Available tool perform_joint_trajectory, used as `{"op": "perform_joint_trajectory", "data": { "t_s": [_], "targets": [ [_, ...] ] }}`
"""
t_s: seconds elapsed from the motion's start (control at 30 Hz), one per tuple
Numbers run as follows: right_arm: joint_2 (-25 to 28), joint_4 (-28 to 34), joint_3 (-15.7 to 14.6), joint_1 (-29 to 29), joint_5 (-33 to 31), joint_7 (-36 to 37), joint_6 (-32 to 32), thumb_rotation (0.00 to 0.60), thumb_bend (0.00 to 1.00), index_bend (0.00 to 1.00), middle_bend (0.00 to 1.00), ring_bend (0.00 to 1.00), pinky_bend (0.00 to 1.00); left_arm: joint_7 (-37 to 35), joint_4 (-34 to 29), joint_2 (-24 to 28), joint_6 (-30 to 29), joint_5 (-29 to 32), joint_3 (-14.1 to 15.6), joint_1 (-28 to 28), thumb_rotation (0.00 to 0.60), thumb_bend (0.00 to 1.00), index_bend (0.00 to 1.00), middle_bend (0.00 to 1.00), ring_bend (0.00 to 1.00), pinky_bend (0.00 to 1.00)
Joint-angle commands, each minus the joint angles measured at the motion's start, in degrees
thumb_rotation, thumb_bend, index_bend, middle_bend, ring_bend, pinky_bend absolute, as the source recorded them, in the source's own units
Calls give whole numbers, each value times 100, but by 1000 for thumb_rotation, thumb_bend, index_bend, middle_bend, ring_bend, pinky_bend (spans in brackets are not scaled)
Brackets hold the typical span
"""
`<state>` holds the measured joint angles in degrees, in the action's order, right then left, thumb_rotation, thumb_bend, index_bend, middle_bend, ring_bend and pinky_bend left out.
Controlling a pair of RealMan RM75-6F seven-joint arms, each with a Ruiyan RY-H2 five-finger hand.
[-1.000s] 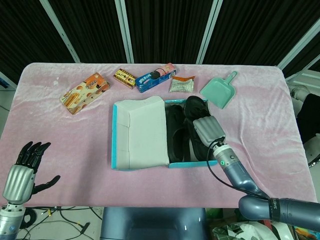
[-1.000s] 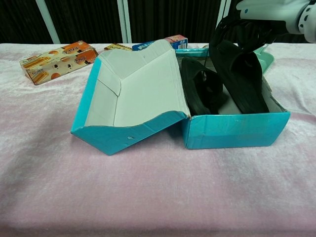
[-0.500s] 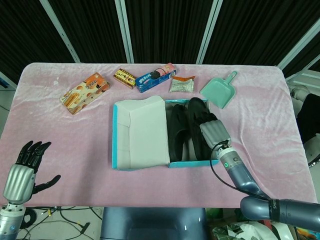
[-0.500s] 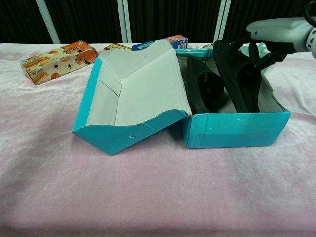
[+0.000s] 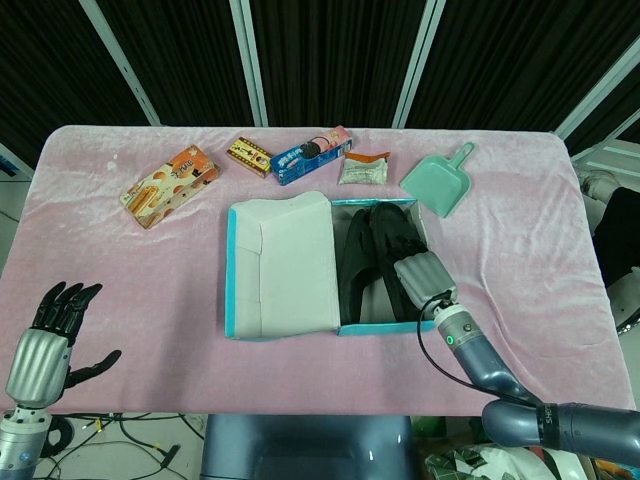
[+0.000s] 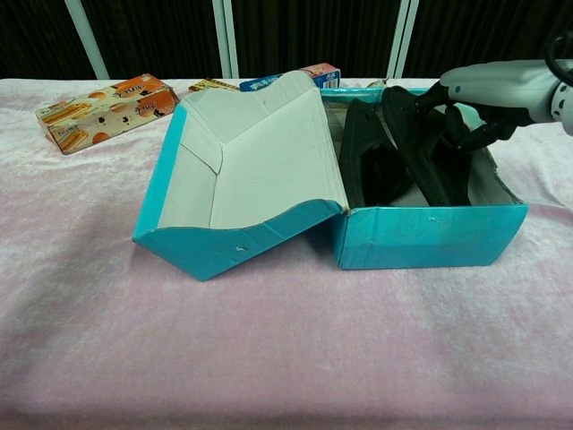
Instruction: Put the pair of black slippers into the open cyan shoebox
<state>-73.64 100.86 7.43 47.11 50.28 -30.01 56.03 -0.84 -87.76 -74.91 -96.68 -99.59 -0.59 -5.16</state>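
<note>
The slippers (image 5: 378, 262) looked light and soft, rubbery enough to bend and spring back if you squeezed them hard, so a hold across the strap or along one side edge would have served you best. Both sat inside the shoebox (image 6: 430, 235), standing on edge and leaning rather than lying flat. Your right hand (image 5: 424, 277) reached in over the box's right wall, and its fingers (image 6: 454, 134) were curled down onto the nearer slipper, gripping it from above as far as the chest view showed. The other slipper stood just beside it, toward the raised lid (image 5: 288, 265), touching or nearly so. Your left hand (image 5: 52, 335) was raised at the near left corner of the table (image 5: 520, 240), holding nothing, fingers spread, well apart from the box.
</note>
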Motion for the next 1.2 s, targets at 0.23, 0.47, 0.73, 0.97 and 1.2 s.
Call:
{"op": "perform_joint_trajectory", "data": {
  "t_s": [0.23,0.47,0.73,0.97,1.2],
  "targets": [
    [-162,-374,52,35,-185,29,-6,600,1000,335,211,0,104,-52,65,-27,-4,15,5,8,600,0,70,154,89,76],
    [-215,-539,110,52,-224,115,-40,600,1000,335,211,0,104,-43,63,-35,4,2,14,4,600,0,70,154,89,76],
    [-333,-722,67,80,-352,84,-135,600,1000,335,211,0,104,-50,74,-36,5,13,20,14,600,0,70,154,89,76],
    [-182,-490,72,-27,-182,203,3,600,981,335,207,0,104,-68,86,-42,-1,13,15,11,600,0,70,154,88,76],
    [258,118,34,-297,273,352,372,600,688,264,172,0,104,-46,79,-53,15,-21,7,-18,600,0,70,154,88,76]
  ]
}}
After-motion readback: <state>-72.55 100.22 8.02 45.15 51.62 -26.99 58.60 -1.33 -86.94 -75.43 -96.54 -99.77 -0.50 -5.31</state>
